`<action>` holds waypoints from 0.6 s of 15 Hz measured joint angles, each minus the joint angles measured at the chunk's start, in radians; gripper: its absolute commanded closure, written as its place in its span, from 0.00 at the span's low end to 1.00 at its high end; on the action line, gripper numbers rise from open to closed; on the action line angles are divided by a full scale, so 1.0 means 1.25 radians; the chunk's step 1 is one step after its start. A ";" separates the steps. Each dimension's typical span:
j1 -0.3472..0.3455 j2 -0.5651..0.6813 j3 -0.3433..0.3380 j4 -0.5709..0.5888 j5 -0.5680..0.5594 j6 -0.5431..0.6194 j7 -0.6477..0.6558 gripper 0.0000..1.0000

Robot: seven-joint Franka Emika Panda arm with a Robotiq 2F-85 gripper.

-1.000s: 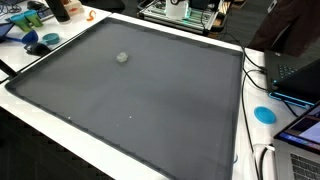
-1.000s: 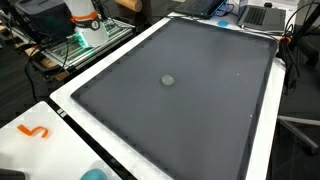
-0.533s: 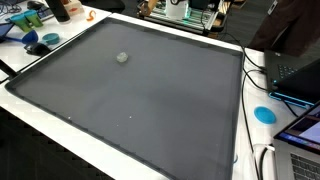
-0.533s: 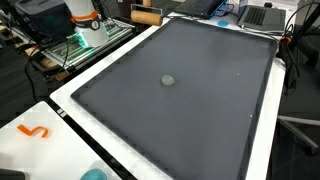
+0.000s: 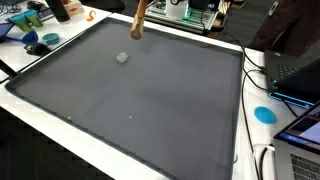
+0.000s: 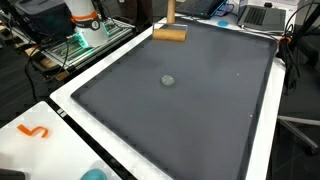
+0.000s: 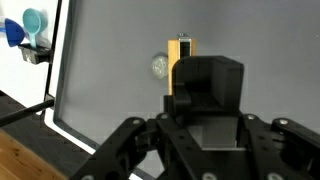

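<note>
The gripper [image 7: 205,92] is shown in the wrist view as matte black throughout: a boxy block is set above angular, hinged linkage arms.

Exterior views overlook the grey mat [image 5: 150,100] from different sides; wrist view looks down past pincer [image 7: 200,85].

this looks like a robotics lab set up in an office-like room: a white table [image 5: 45,117] carries a big dark mat [image 5: 140,95], with open laptops [image 5: 296,76] and loose cables [image 5: 256,62] crowded along its edge. beside it stands a cart of lit electronics [image 6: 82,42], and the wheeled foot of an office chair [image 6: 300,126] shows on the dark floor.
</note>
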 measured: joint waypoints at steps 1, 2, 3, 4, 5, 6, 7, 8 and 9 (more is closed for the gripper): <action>0.004 0.028 0.001 0.014 -0.018 0.008 0.000 0.76; 0.010 0.055 0.002 0.028 -0.036 0.013 0.000 0.76; 0.015 0.081 0.003 0.043 -0.053 0.016 0.000 0.76; 0.021 0.105 0.003 0.057 -0.067 0.018 0.001 0.76; 0.028 0.129 0.003 0.071 -0.080 0.020 0.002 0.76; 0.034 0.150 0.003 0.084 -0.092 0.026 0.005 0.76; 0.041 0.170 0.003 0.094 -0.102 0.031 0.012 0.76; 0.047 0.188 0.003 0.105 -0.111 0.036 0.021 0.76; 0.053 0.204 0.003 0.113 -0.120 0.045 0.034 0.76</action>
